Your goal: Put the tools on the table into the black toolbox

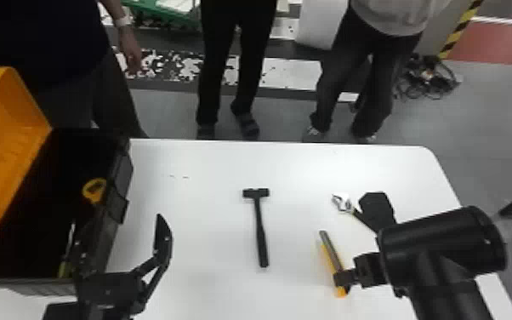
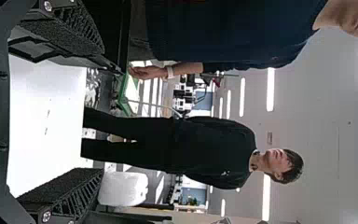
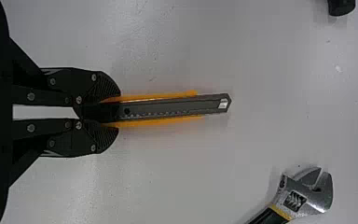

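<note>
While the right gripper (image 3: 116, 111) has its fingers clamped across the snap-off utility knife (image 3: 177, 105) at the tabletop (image 1: 208, 170), the left gripper's (image 2: 105, 112) stand wide apart beside the black toolbox (image 1: 25, 286). From here I can't tell whether the knife touches the table. It looks light, stiff and fairly tough, though the slim body could pivot if gripped near one end; I'd take it across the middle of the handle, well clear of the pointed tip. A grey channel runs between orange sides, smooth enough to slip, but the ribbed pads should bite. Beyond it lie a bright metal adjustable wrench (image 3: 307, 193) with a dark handle and a matte black hammer (image 1: 260, 225), block-headed and probably top-heavy.
</note>
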{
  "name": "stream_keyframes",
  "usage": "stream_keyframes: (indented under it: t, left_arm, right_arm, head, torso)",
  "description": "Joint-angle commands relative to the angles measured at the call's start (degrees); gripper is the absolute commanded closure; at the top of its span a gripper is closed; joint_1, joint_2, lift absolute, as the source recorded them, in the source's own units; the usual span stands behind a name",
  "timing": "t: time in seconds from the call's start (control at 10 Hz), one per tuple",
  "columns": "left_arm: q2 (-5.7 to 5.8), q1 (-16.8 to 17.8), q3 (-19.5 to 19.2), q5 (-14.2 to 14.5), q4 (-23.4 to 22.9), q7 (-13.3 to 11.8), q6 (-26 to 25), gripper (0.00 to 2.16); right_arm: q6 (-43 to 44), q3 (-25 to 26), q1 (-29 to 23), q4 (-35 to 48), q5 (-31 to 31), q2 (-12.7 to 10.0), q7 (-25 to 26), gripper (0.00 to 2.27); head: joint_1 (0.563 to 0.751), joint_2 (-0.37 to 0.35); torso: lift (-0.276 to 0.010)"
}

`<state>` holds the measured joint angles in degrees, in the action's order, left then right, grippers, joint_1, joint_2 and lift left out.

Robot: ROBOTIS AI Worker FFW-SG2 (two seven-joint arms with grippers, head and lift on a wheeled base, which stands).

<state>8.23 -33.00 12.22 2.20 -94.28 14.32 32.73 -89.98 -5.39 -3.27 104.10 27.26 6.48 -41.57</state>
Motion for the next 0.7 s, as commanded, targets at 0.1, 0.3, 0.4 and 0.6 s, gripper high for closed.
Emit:
stream_keyframes:
  t: [0.1,0.3,0.4,0.6]
  left_arm:
    - [0.29,0.0,0.0,0.0,-1.3,-0.3,0.0,0.10]
    - [0.65,0.1,0.0,0.0,-3.1,-2.5,-0.2,0.10]
    - [0.73,0.3,0.0,0.2,-4.2,-4.1,-0.2,0.10]
    - [0.91,1.0,0.0,0.6,-5.3,-7.3,-0.9,0.10]
  right_arm:
    - [-0.1,1.1,-1.1,4.6,0.0,-0.6,0.7,2.25]
    - [-0.1,1.1,-2.3,8.6,0.1,-0.9,1.6,2.25]
    - [-0.1,0.5,-3.1,10.1,0.1,-1.1,2.1,2.25]
    - [-0.1,-2.6,-4.7,13.0,0.4,-1.1,3.0,2.25]
  head:
    - [0.695,-0.082]
    - [0.695,-0.082]
    - [0.695,-0.088]
    - [0.695,-0.093]
  torso:
    - [-0.039]
    - [-0.039]
    - [-0.039]
    - [-0.039]
